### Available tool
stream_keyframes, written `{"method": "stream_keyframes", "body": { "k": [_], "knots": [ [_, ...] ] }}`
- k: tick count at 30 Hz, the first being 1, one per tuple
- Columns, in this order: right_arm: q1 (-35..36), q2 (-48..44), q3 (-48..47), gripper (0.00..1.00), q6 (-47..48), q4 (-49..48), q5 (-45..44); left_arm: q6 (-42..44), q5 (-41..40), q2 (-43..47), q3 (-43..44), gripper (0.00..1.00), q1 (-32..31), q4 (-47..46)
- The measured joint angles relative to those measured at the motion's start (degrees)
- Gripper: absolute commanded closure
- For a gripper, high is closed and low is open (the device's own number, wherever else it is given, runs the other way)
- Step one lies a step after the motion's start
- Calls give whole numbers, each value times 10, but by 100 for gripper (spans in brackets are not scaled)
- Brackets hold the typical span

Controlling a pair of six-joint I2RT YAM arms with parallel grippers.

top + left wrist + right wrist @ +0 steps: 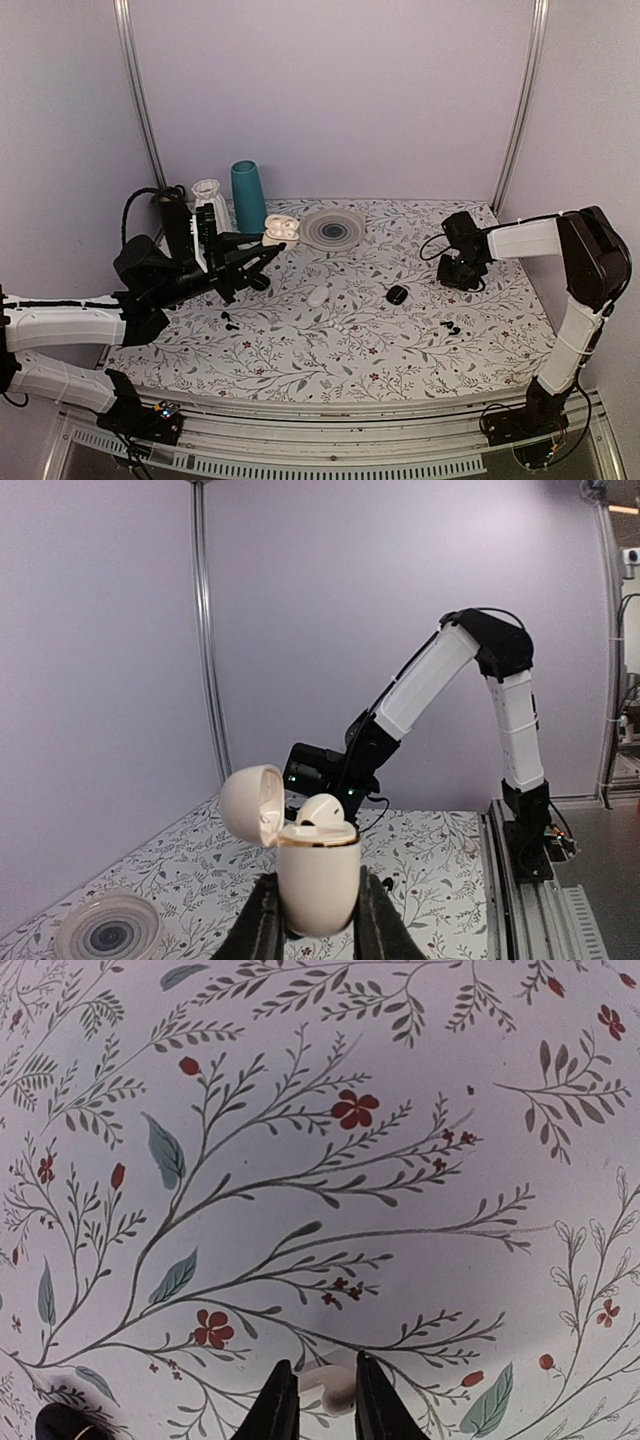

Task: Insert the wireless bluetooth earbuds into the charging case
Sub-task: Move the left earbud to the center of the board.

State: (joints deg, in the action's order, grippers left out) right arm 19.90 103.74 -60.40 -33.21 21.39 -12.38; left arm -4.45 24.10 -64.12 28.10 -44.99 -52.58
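Charging case (318, 880) is held between the jaws of the left gripper (318, 932), which close narrowly on its lower body from both sides. The case is upright in the left wrist view, and its lid (252, 802) is open and leans to the left. One white earbud (322, 810) sits on top of the open case, with its rounded head above the rim. In the top view, the case is a little left of the middle of the surface (400, 350), just beside a round grey dish (332, 228).

The right gripper (325, 1400) points down, close over the floral surface on the far right side. Its jaws are narrow and hold a small white piece between them, which looks like the second earbud (328, 1385). I cannot tell if this piece touches the surface.

A white oval object (319, 295) and a round black case (397, 294) lie near the middle, well apart from both grippers. Small black earbuds (452, 327) lie nearer to the right arm.
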Motion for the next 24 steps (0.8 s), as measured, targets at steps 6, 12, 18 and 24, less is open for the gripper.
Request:
{"method": "stream_keyframes", "body": {
  "k": [6, 12, 18, 24],
  "knots": [
    [35, 0, 6, 80, 40, -5, 2, 1, -1, 0, 0, 100, 0, 3],
    [82, -9, 17, 80, 86, -14, 24, 2, -2, 0, 0, 100, 0, 2],
    [126, -33, 19, 80, 125, -24, 48, 2, -3, 0, 0, 100, 0, 3],
    [143, -41, 10, 72, 134, -6, 54, 4, -4, 0, 0, 100, 0, 3]
  ]
}}
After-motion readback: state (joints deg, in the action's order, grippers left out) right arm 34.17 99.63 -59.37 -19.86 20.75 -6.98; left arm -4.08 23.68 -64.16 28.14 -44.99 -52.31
